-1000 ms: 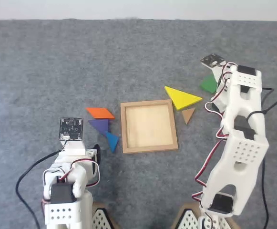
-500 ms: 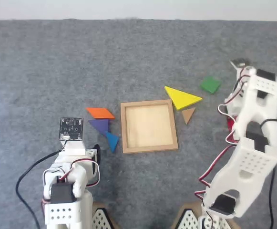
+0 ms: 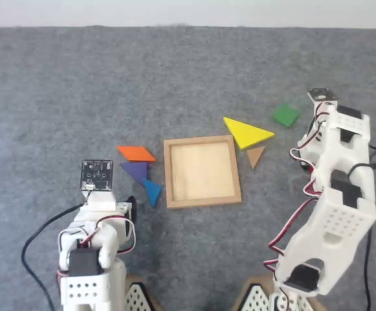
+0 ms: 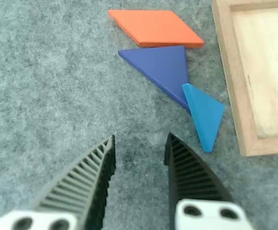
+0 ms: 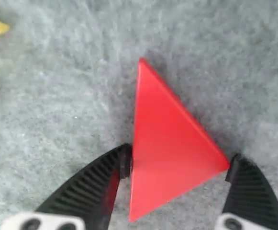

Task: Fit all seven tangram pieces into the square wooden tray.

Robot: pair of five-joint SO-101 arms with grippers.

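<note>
The square wooden tray (image 3: 202, 172) lies mid-table with nothing in it. To its left lie an orange parallelogram (image 3: 136, 153), a purple triangle (image 3: 136, 170) and a blue triangle (image 3: 152, 192). To its right lie a yellow triangle (image 3: 246, 133), a small tan triangle (image 3: 255, 155) and a green square (image 3: 285, 116). A red triangle (image 5: 170, 143) lies flat on the carpet under the right arm (image 3: 333, 162). My right gripper (image 5: 179, 163) is open, with one finger at each side of it. My left gripper (image 4: 139, 143) is open over bare carpet, just short of the blue triangle (image 4: 203, 115).
Grey carpet covers the whole table. The left arm's base (image 3: 90, 259) stands at the near left. The right arm rises from the near right and hides the carpet beside the tan triangle. Cables hang from both arms.
The right arm swung off the green square to the right, then came slightly back left. A red sliver that showed beside it half a second ago is now mostly covered. The left arm stayed still.
</note>
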